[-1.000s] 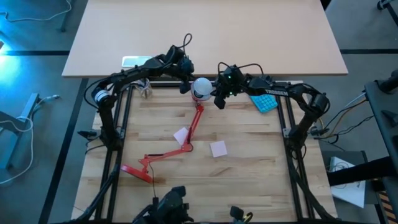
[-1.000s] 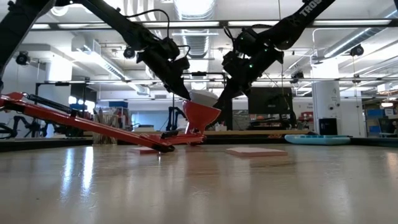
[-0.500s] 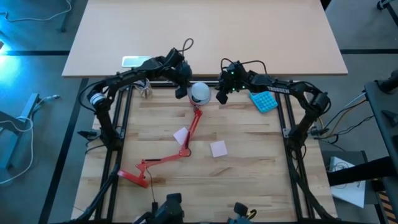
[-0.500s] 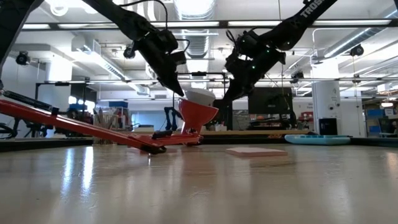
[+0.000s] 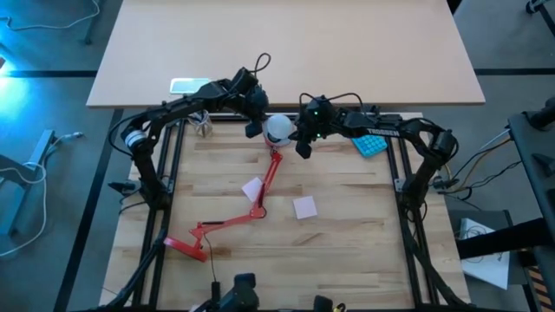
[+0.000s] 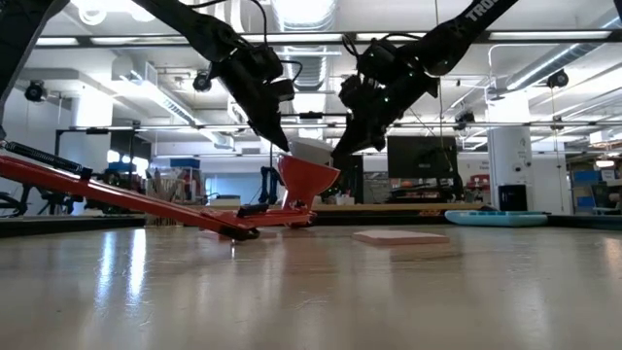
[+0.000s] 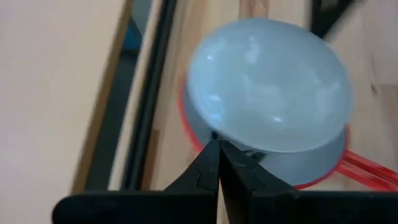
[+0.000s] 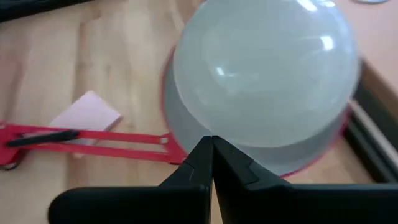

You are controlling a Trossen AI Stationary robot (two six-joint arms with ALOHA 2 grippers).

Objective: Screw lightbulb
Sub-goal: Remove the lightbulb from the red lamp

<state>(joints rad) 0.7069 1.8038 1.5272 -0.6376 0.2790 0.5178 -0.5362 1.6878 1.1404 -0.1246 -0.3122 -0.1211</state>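
Overhead view: the lightbulb (image 5: 277, 126) sat in the white-lined shade (image 8: 186, 134) of the red desk lamp (image 5: 260, 195), at 12 o'clock on the wooden table (image 5: 347, 251). You had the left gripper (image 5: 252, 130) at the bulb's 9 o'clock and the right gripper (image 5: 301, 147) at its 3 o'clock. Half a second earlier the right gripper stood farther out at 3 o'clock; it had since closed in until it lay just beside the shade, while the left gripper had held its place and the lamp had not shifted. In each wrist view the dark fingers were pressed together into a single point, gripping nothing, with their tips at the shade's lower edge below the bulb's dome. Whether either tip touched the shade could not be told. Judgement: with the bulb seated, your right gripper's approach probably prepared a steadying or turning contact; no grasp on the bulb existed, so tightening was not yet possible.
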